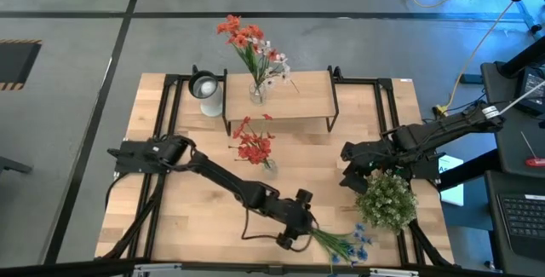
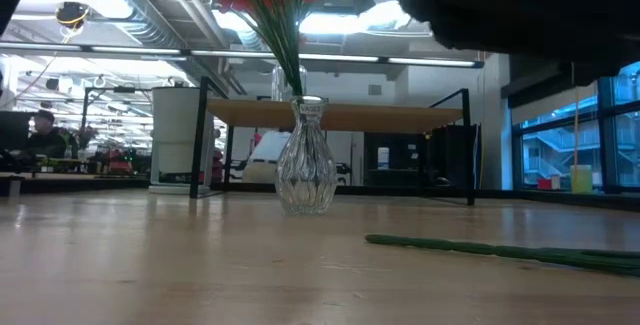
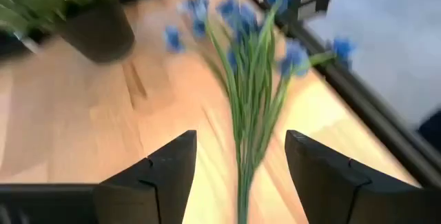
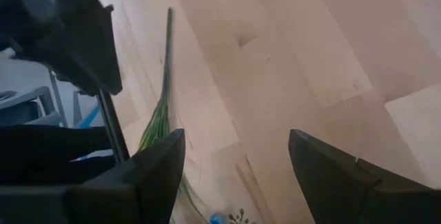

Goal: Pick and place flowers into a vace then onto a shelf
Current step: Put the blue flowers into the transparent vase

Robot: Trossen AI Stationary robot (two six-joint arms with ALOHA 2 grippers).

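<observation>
The left gripper [image 3: 238,176], its fingers spread above the thin green stems of the blue-blossomed flowers [image 3: 251,93] lying flat on the light-wood tabletop [image 3: 83,134], may close too high and let the stems slip out.

We've high cam straight down, low cam level at tabletop; both wrist cams close, share blue flowers [image 3: 251,79].

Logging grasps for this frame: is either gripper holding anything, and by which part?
Nothing is held. The left gripper stands open above the blue flowers' stems, not clamped. The right gripper is open and empty.
</observation>
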